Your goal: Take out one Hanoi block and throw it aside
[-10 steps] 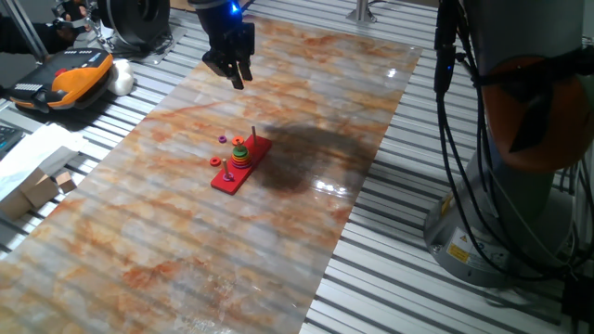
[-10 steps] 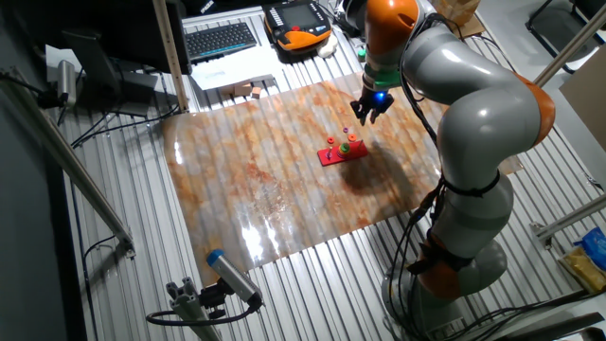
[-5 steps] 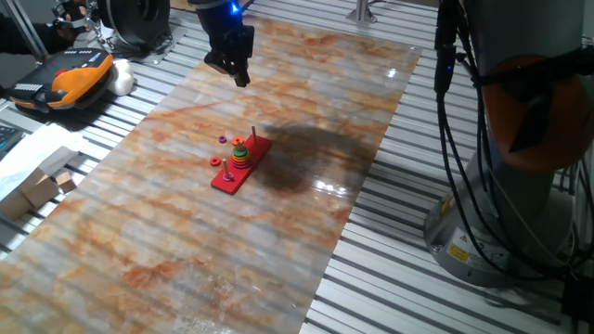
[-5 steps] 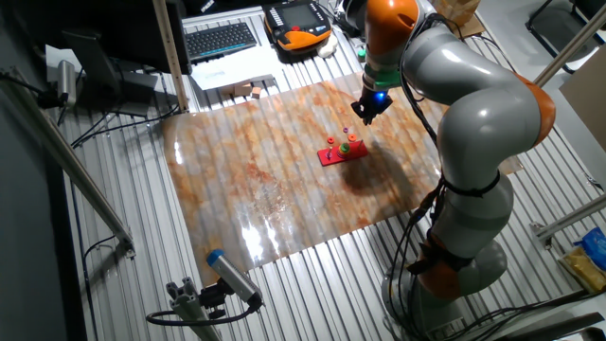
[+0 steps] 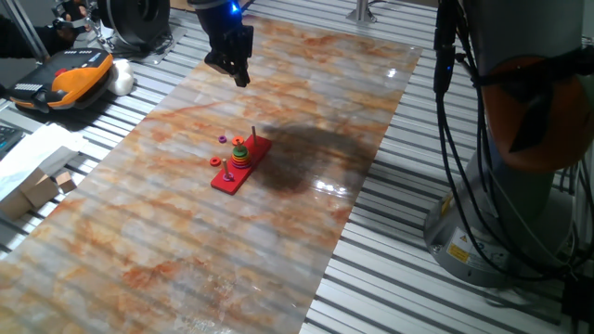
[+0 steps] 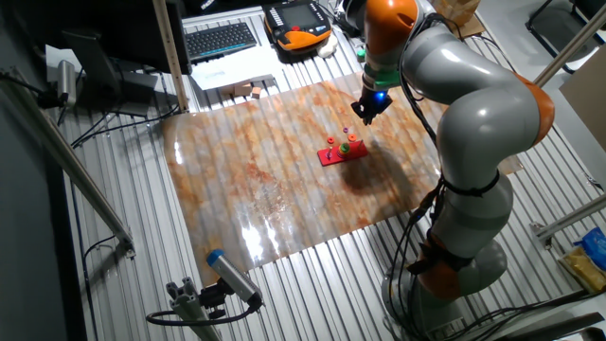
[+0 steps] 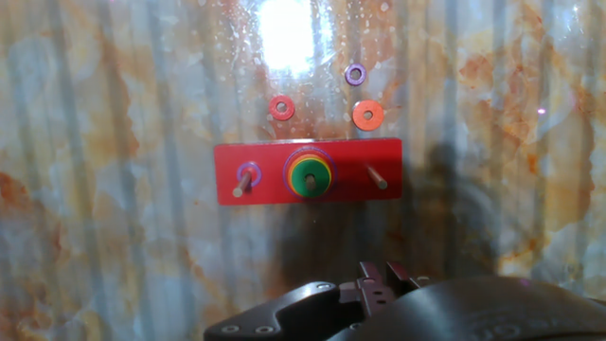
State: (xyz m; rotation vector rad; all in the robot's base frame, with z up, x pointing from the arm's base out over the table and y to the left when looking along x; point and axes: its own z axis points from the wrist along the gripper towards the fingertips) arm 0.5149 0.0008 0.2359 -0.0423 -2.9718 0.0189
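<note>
The red peg board (image 7: 308, 170) lies on the marbled table; it also shows in one fixed view (image 5: 230, 176) and in the other fixed view (image 6: 333, 157). The green Hanoi block (image 7: 310, 174) sits on top of the stack on the middle peg, over a yellow ring and a wider purple one. It shows small in one fixed view (image 5: 239, 151). The left peg holds a small purple ring (image 7: 248, 175). The right peg is bare. My gripper (image 5: 239, 74) hangs high above the table beyond the board, shut and empty. Its fingertips (image 7: 382, 278) meet at the bottom of the hand view.
A red ring (image 7: 281, 107), an orange ring (image 7: 367, 115) and a tiny purple ring (image 7: 355, 74) lie loose on the table beside the board. An orange teach pendant (image 5: 79, 74) and wooden blocks (image 5: 42, 186) sit off the table's left. The arm's base (image 5: 520, 186) stands at the right.
The jaws stood apart one second ago and are now together. The hand has barely moved. The board and rings have not moved.
</note>
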